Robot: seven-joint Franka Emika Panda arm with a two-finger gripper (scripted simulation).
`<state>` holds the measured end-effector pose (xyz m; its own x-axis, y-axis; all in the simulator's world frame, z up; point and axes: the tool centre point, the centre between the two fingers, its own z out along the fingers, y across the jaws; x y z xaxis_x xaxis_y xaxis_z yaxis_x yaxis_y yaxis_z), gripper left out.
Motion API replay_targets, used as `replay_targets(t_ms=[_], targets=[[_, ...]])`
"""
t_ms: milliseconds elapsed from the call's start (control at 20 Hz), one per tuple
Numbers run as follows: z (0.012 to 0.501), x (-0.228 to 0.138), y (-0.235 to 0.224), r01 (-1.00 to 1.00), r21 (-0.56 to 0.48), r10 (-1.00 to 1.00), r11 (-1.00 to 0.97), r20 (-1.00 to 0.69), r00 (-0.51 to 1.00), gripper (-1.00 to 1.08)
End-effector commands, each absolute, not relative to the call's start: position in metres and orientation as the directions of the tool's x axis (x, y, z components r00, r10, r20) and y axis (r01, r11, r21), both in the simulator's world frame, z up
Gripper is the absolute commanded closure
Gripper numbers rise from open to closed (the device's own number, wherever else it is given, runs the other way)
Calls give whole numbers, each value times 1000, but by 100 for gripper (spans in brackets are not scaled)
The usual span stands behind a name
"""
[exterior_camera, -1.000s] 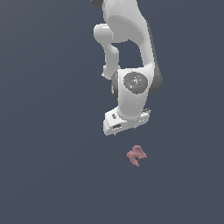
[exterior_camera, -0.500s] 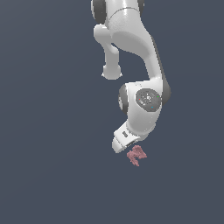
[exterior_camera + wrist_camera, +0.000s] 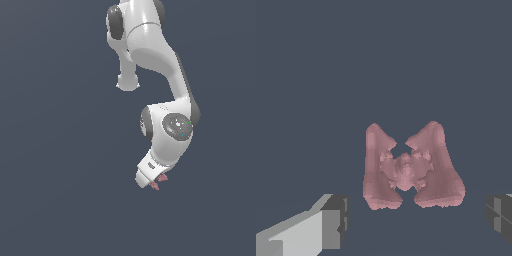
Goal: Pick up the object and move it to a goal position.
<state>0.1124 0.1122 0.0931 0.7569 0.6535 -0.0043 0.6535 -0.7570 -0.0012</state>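
Note:
The object [image 3: 408, 167] is a small dusty pink-red jagged chunk with prongs, lying on the dark grey floor. In the wrist view it sits between and just ahead of my two fingers [image 3: 331, 225], which stand wide apart on either side of it without touching. My gripper [image 3: 417, 221] is open and holds nothing. In the exterior view the white hand [image 3: 150, 171] hangs right over the object [image 3: 160, 180], so only a few pink tips show beneath it. The fingertips themselves are hidden there.
The white arm [image 3: 170, 125] reaches down from the top of the exterior view. The dark grey floor [image 3: 60, 200] stretches flat all around, with no other objects or edges in sight.
The arm has come down and a little toward the exterior view's right. The hand now sits low over the object and covers most of it. The object has not moved.

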Motion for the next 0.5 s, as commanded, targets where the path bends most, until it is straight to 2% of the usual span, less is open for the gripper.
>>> replay_targets(t_ms=[0,450], targets=[[91,116,115,668,0,668,-744,-2,744,-92],[85,118,116,676,0,676,-737,-1,737,-92]])
